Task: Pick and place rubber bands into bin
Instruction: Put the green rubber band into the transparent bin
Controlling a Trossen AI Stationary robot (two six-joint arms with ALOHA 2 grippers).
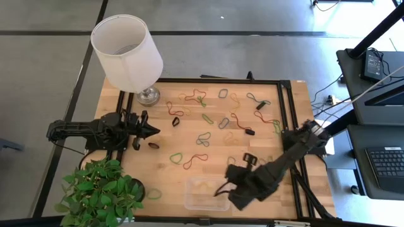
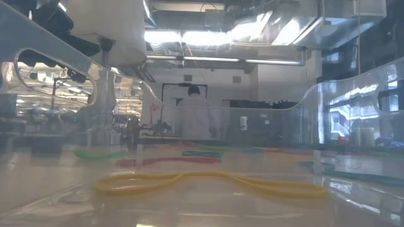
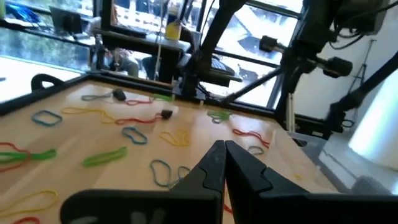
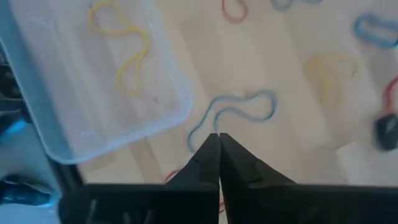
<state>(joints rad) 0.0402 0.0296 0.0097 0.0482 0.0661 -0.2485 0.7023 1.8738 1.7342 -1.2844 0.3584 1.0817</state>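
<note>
Hovering beside the bin (image 4: 99, 81), our right gripper (image 4: 218, 138) is clenched on nothing; one yellow band (image 4: 124, 50) lies inside, the other rubber bands (image 1: 214, 116) scattered across the table (image 1: 170, 142). Descending clenched, we'd shove the blue band (image 4: 239, 112) aside. Our left gripper (image 1: 151, 130) waits clenched near the lamp (image 1: 129, 50)

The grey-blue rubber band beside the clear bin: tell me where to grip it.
Pinch the grey-blue rubber band at its narrow waist, from straight above; it lies flat on the wood, close beside the clear plastic bin. The right gripper, shut, must open first.
</note>
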